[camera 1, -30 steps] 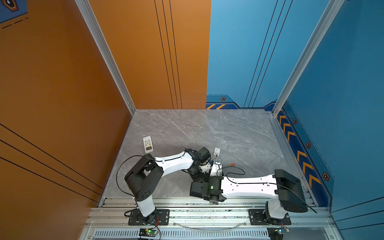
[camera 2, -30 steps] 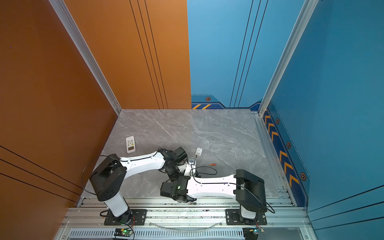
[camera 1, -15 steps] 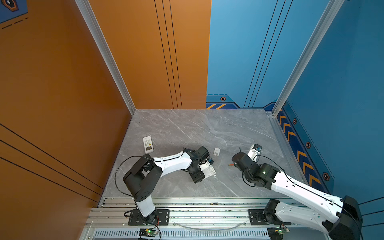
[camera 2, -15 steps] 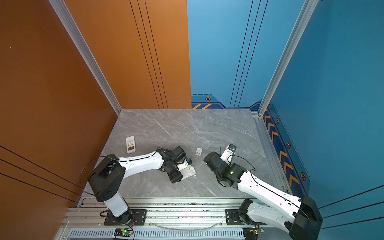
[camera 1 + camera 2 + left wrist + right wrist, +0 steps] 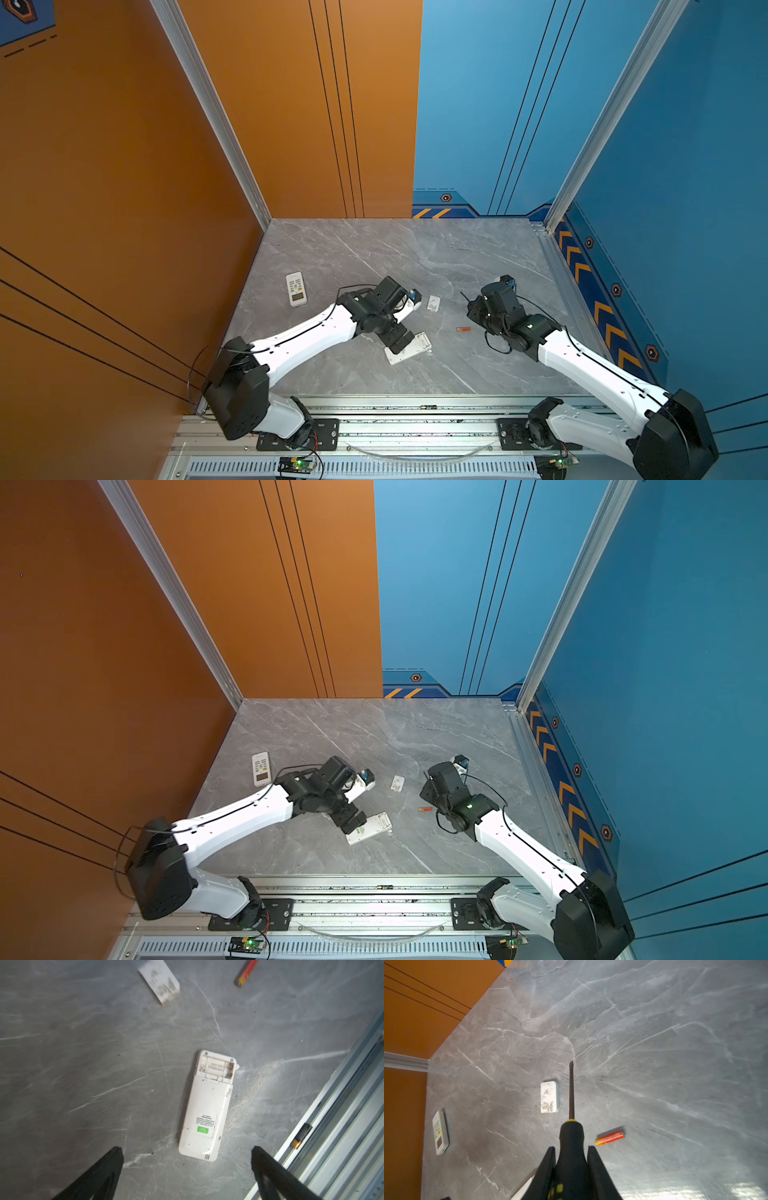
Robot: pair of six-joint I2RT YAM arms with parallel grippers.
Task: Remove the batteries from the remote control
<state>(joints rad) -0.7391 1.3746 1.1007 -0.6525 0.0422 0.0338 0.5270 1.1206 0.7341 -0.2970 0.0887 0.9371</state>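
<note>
Both top views show the grey marble worktop [image 5: 374, 249], with my left arm [image 5: 307, 336] reaching in from the near left corner and my right arm [image 5: 582, 365] from the near right.

My left jaws stand wide apart and grip nothing. In the left wrist view they hang over the vented end of the remote control [image 5: 207, 1105], clear of both its long sides. That remote lies face down near the front middle of the worktop. Its battery bay is uncovered, with bare plastic and metal contacts showing inside.

A second remote [image 5: 296, 289] lies face up well off to the left, near the orange wall [image 5: 124, 208].

My right jaws are clamped on the black handle of the screwdriver [image 5: 571, 1130], whose shaft points out over the worktop.

The small white cover [image 5: 433, 303] lies flat between my two wrists, beyond the face-down remote.

The orange-red battery [image 5: 463, 329] lies on its side on the bare worktop, near my right jaws and apart from both the cover and the remote.

A black battery with a gold end [image 5: 301, 1135] lies in the aluminium rail [image 5: 342, 1115] along the worktop's front edge, near the face-down remote.
</note>
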